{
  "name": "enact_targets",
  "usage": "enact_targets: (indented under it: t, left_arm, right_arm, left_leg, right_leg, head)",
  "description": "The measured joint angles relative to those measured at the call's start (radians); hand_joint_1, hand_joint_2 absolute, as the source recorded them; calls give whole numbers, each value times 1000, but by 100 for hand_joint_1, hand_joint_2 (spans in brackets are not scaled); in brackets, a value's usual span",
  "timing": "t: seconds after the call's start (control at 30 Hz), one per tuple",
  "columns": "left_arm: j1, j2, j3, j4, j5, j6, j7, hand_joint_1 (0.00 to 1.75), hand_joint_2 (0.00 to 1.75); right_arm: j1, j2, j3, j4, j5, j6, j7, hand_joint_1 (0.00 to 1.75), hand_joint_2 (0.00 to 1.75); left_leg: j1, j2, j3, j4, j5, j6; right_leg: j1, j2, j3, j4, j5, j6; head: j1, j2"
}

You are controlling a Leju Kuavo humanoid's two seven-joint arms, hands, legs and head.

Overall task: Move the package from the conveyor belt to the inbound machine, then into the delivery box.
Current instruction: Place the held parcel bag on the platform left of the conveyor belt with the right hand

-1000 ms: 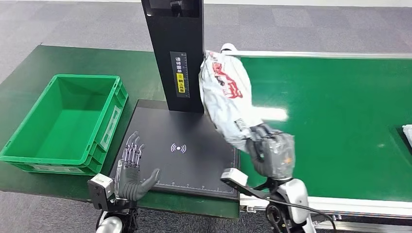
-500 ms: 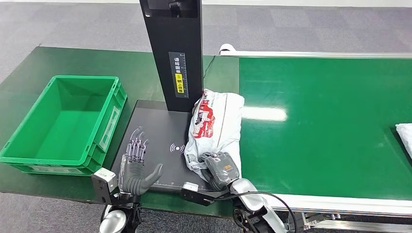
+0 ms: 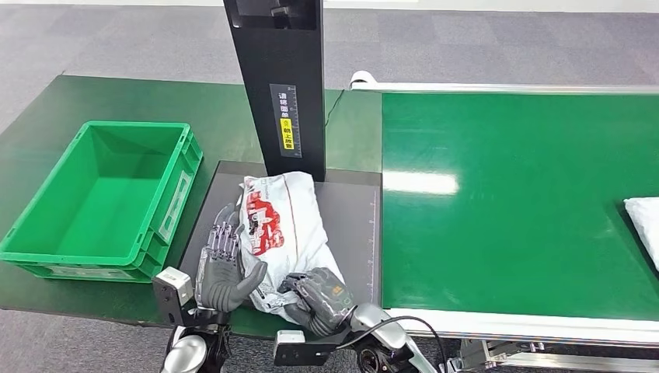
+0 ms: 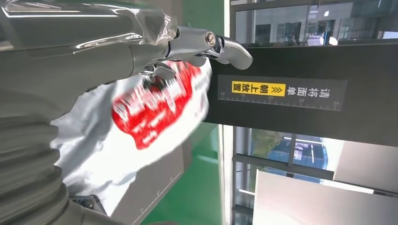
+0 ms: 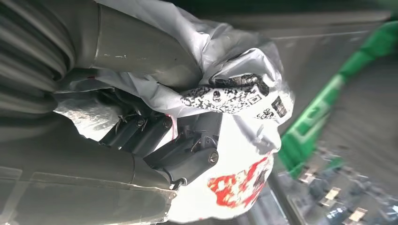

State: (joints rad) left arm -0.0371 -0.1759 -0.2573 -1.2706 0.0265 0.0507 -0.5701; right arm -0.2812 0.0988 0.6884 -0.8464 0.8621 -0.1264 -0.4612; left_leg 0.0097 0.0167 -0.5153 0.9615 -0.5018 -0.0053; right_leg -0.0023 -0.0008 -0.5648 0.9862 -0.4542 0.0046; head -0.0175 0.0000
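White plastic package (image 3: 278,229) lies on the machine's black plate (image 3: 353,217). Right hand (image 3: 317,299) grips its near end; left hand (image 3: 221,268), fingers spread, touches its side. Best keep the label flat before releasing.

Bright even light, belt glare, wrist blur

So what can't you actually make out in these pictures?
- Package label: blurred in the left wrist view, crumpled in the right wrist view, unreadable.
- Left hand: whether it presses the package or only lies beside it, head view cannot settle.
- Scanner plate markings: hidden under the package.
- White parcel on the belt: cut off by the head view's edge.
- Right hand fingertips: buried in the package folds.
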Motion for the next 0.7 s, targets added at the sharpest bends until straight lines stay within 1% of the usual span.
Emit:
enact_targets:
  t: [0.03, 0.07, 0.17, 0.2, 0.37, 0.47, 0.53, 0.6, 0.7]
  left_arm:
    - [0, 0, -1, 2, 1, 0, 0, 0, 175]
    - [0, 0, -2, 4, 1, 0, 0, 0, 175]
    - [0, 0, -3, 6, 1, 0, -1, 0, 175]
    - [0, 0, -3, 6, 1, 0, -1, 0, 175]
    - [3, 0, -4, 6, -6, 6, -1, 0, 175]
    - [5, 0, -4, 5, -7, 7, -1, 0, 175]
    - [6, 0, -4, 5, -9, 8, 0, 0, 175]
    - [7, 0, -4, 4, -15, 12, 1, 0, 175]
    - [8, 0, -5, 4, -27, 20, 2, 0, 175]
  right_arm:
    - [4, -2, 5, -9, -2, -3, 7, 175, 175]
    - [6, -4, 10, -15, 4, -12, 24, 144, 175]
    - [8, -9, 19, -20, 37, -61, 97, 14, 175]
    - [8, -9, 21, -20, 45, -77, 115, 0, 175]
    - [8, -12, 20, -21, 65, -152, 159, 0, 175]
    - [9, -14, 10, -25, 81, -177, 177, 0, 175]
    - [11, -14, 2, -31, 93, -187, 189, 0, 87]
    - [17, -14, -13, -39, 78, -197, 185, 0, 0]
    - [34, -14, -45, -58, -9, -192, 128, 0, 0]
  left_leg:
    - [0, 0, 0, 0, 0, 0]
    - [0, 0, 0, 0, 0, 0]
    - [0, 0, -1, 0, 0, 0]
    - [0, 0, -1, 0, 0, 0]
    - [0, -1, -1, 0, 0, 0]
    - [0, 0, -1, 0, 0, 0]
    - [0, -1, -1, 0, 0, 0]
    - [0, -1, -1, 0, 0, 0]
    - [0, -1, -1, 0, 0, 0]
  right_leg:
    - [0, 0, 0, 0, 0, 0]
    - [0, 0, 0, 0, 0, 0]
    - [0, 0, -1, 0, 0, 0]
    - [0, 0, -1, 0, 0, 0]
    - [0, 0, -1, 0, 0, 0]
    - [0, 0, -1, 0, 0, 0]
    - [0, 0, -1, 0, 0, 0]
    - [0, 0, -1, 0, 0, 0]
    - [0, 0, -1, 0, 0, 0]
  head:
    - [0, 0]
    - [0, 0]
    - [0, 0]
    - [0, 0]
    - [0, 0]
    - [0, 0]
    - [0, 0]
    - [0, 0]
    - [0, 0]
